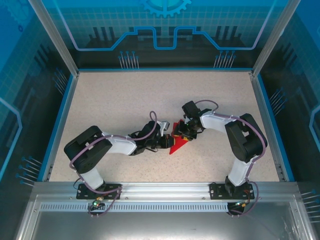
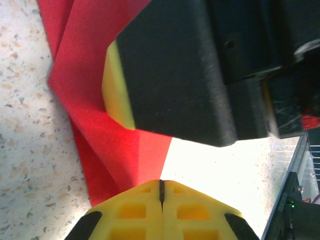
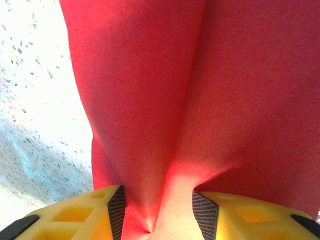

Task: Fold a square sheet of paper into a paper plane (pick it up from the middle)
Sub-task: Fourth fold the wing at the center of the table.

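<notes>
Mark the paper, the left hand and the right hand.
paper (image 1: 176, 146), top view, its red pointed lower part.
left hand (image 2: 161, 186), left wrist view, seam where its yellow fingertips meet.
right hand (image 3: 159, 207), right wrist view, paper-filled gap between its fingertips.

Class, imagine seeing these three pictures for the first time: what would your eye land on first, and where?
The bright red paper, folded to a point, lies in the middle of the speckled table. The right gripper has its yellow fingers apart around a raised red fold. The left gripper is shut, its tip at the paper's edge.
</notes>
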`<action>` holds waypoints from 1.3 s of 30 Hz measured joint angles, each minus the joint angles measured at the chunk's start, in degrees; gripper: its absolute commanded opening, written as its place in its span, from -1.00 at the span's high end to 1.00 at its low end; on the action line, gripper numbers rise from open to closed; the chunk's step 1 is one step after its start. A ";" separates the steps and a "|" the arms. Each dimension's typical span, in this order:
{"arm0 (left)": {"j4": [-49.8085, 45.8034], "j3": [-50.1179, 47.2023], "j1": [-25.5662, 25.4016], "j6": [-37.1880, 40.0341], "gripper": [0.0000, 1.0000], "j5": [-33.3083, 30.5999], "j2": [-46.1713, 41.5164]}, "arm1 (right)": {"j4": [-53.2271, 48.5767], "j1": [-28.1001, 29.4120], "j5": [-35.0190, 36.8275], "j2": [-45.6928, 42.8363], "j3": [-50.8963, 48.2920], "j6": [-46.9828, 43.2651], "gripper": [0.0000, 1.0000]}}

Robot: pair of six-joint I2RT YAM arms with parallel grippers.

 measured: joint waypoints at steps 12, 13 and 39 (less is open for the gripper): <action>-3.56 2.21 0.00 0.55 1.00 -1.29 2.12 | 0.17 0.00 -0.07 -0.07 -0.09 0.20 0.02; -3.89 2.32 0.00 0.63 1.00 -1.49 2.12 | 0.44 0.00 -0.07 -0.22 -0.20 0.20 0.01; -5.95 2.71 0.00 0.63 1.00 -3.52 2.40 | 4.87 -0.07 -0.44 -2.86 -3.30 -0.70 0.06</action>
